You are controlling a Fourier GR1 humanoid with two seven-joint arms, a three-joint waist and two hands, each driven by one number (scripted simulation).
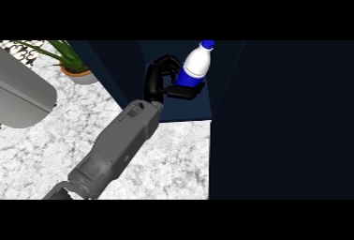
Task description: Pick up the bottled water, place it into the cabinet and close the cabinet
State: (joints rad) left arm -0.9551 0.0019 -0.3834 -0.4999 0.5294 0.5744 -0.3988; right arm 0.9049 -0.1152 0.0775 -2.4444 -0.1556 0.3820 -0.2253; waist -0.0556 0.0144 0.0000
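The bottled water (195,63) is white with a blue cap and a blue lower part. It stands upright inside the open front of the dark blue cabinet (181,110). My left hand (165,80) is shut on it from the left, with fingers curled round its far side and the thumb under its blue base, which is partly hidden. The grey forearm (114,147) rises from the lower left across the counter. A broad dark panel (283,122), apparently the cabinet's open door, fills the right side. My right hand does not show.
A potted plant (72,65) stands at the back left on the white marble counter (173,159). A large grey rounded object (24,96) lies along the left edge. The cabinet's left wall (117,70) stands just beside my wrist.
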